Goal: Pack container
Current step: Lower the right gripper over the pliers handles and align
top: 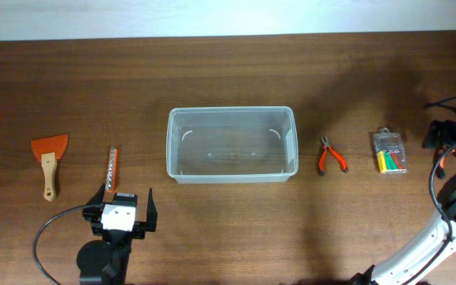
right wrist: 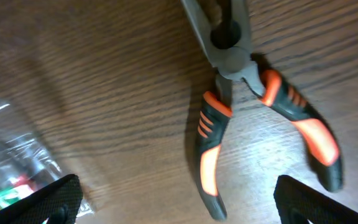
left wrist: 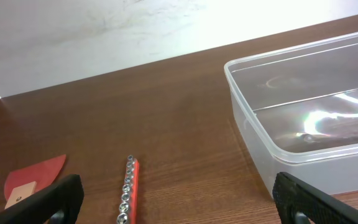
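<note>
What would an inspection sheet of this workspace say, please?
Surface: brown wooden table, no spills seen.
Job's things: clear tub, mid-table, upright, empty; no lid seen.
Clutter: orange scraper and socket rail left of the tub; pliers and small case right of it; all apart.
Grippers: left gripper, jaws open, empty, near the socket rail; right gripper, jaws open, empty, facing the pliers.
Cables: black cable loops near the left gripper; wires at the table's right edge.
Surroundings: pale strip beyond the table's far edge.

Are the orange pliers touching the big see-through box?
Apart. The overhead view shows a strip of bare table between the pliers and the right wall of the container.
</note>
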You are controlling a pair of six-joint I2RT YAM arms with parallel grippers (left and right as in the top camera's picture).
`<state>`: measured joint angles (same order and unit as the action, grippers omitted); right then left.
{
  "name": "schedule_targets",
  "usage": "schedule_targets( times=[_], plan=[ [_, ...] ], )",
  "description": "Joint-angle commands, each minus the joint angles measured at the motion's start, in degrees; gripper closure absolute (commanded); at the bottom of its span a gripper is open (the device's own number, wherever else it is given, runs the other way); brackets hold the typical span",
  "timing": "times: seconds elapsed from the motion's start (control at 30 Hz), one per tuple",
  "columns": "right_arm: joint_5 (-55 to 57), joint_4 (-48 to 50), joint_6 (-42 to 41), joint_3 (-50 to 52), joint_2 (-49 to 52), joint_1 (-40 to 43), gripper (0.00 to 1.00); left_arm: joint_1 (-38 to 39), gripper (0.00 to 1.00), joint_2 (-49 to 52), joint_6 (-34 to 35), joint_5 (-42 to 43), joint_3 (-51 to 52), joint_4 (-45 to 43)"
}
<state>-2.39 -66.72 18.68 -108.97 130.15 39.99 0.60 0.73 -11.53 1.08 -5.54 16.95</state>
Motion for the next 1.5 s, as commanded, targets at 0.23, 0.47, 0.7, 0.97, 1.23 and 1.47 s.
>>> schedule_targets(
  times=[0.23, 0.47, 0.7, 0.97, 1.23, 1.47],
  plan=[
    [0.74, 1.36, 0.39, -0.96, 0.55, 0.17, 0.01, -0.28, 0.01, -0.44, 0.28, 0.59, 0.31, -0.04],
    [1.88, 1.4, 0.37, -0.92, 0.63, 0.17, 0.01, -0.28, 0.01, -0.44, 0.28, 0.59, 0.31, -0.04],
    [2.86, 1.62, -4.17, -0.92, 0.66, 0.15, 0.01, -0.28, 0.01, -0.44, 0.28, 0.59, 0.31, -0.04],
    [2.43, 1.68, -2.05, -0.92, 0.81, 0.11, 0.01, -0.28, 0.01, -0.44, 0.28, 0.59, 0.31, -0.04],
    [2.47, 1.64, -0.66, -0.92, 2.05, 0.13, 0.01, -0.28, 0.01, -0.44, 0.28, 0.59, 0.31, -0.04],
    [2.45, 1.53, -2.05, -0.92, 3.58, 0.11, 0.01, -0.28, 0.01, -0.44, 0.28, 0.59, 0.31, -0.04]
  ],
)
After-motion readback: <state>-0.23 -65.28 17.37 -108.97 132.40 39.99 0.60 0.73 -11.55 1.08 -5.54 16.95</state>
